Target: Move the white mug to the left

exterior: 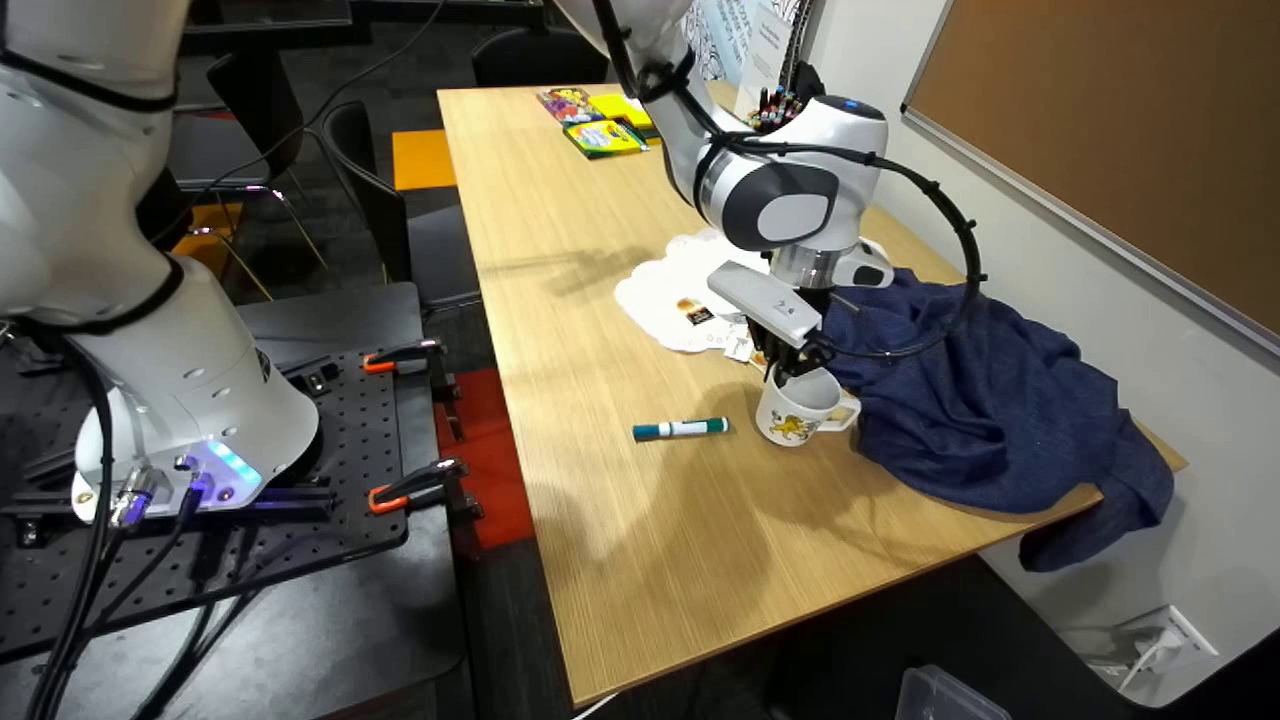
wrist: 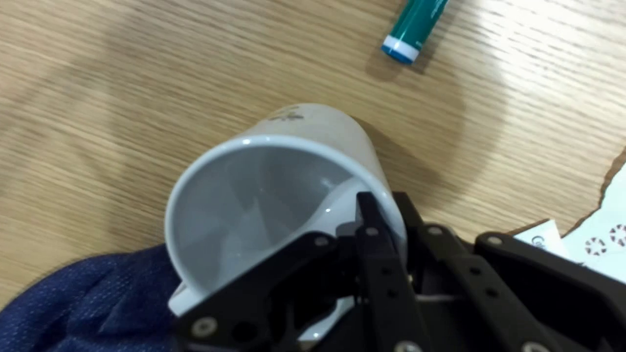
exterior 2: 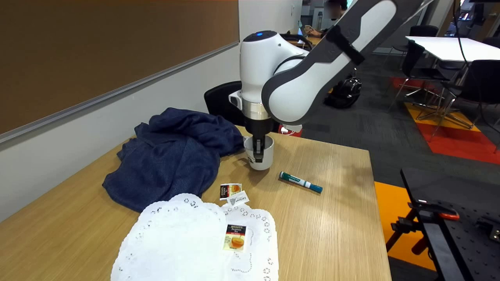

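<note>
While one finger dips inside the rim and its twin stands against the outer face, the tool is clamped on the white mug — its jaws close together, with only the mug's side between them. The Panda arm reaches down from above. Mouth up and printed with a yellow animal figure, the mug is between a green marker and a rumpled navy denim cloth, its handle pointing at the cloth; whether its base touches the desk I cannot tell.

The marker lies flat on the pale wood, near the mug but apart from it. The cloth is heaped near the wall, and in an exterior view a fold of it hangs over the desk's edge. Also near the mug, a tea bag packet and a small white paper packet overlap. Past these spread two overlapping lace paper doilies — a second tea packet lies on one of them.

Toward the far end, in an exterior view, are a yellow-and-green box and a bunch of pens. A corkboard hangs on the wall in both exterior views.
</note>
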Controlling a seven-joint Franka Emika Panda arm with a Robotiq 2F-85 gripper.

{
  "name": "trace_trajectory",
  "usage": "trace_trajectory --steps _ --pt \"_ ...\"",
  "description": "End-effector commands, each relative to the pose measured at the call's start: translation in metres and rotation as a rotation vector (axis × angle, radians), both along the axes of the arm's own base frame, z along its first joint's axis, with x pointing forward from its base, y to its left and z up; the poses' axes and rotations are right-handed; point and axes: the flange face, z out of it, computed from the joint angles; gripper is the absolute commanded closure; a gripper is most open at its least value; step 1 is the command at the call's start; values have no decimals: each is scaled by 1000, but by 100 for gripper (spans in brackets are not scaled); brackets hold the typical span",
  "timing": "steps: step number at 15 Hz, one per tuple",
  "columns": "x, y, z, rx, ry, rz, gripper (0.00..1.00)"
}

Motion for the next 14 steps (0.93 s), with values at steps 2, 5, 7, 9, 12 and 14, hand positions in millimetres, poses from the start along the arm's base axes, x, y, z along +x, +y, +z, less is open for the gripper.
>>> trace_trajectory --steps 2,5,7,9,12,14 --pt "-29 28 16 -33 11 97 97" --pt "-41 52 19 -34 -16 155 97" --pt "-49 70 24 -22 -33 185 97" --pt "-54 84 27 -10 -43 205 97" --pt "-60 103 30 8 -35 236 97" --pt "-61 113 32 21 -28 263 97"
